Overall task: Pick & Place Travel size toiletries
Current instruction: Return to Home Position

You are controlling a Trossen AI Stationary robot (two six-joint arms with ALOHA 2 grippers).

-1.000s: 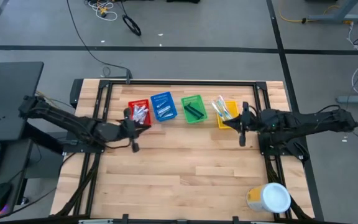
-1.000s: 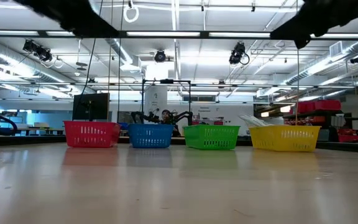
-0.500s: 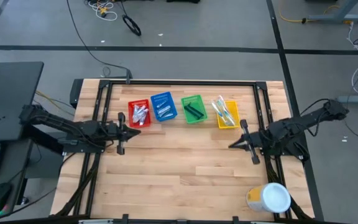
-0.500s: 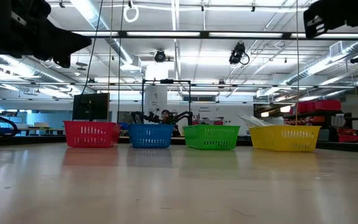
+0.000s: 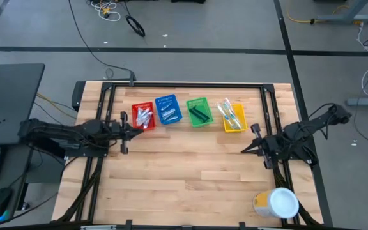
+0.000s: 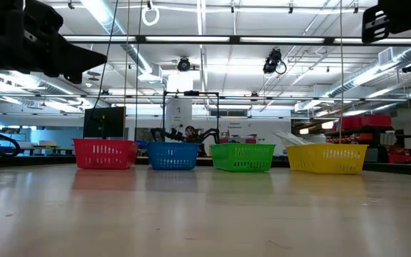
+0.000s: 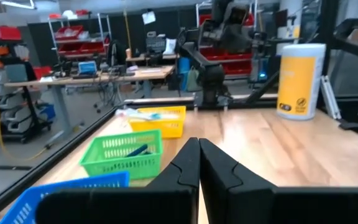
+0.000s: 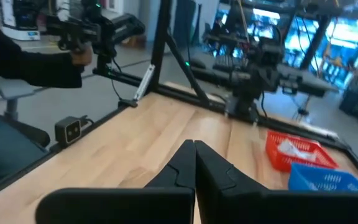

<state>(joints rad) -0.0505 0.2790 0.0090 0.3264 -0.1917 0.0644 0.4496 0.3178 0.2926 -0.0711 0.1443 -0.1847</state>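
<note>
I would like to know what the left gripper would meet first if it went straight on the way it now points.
Probably the right arm. The left gripper points across bare table and would pass beside the green bin and yellow bin, not into them. Depth is hard to judge.

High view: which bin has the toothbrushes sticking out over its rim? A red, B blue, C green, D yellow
D: the toothbrushes lie in the yellow bin, at the row's end nearest the right arm; left pincer and right pincer are shut, empty.
</note>
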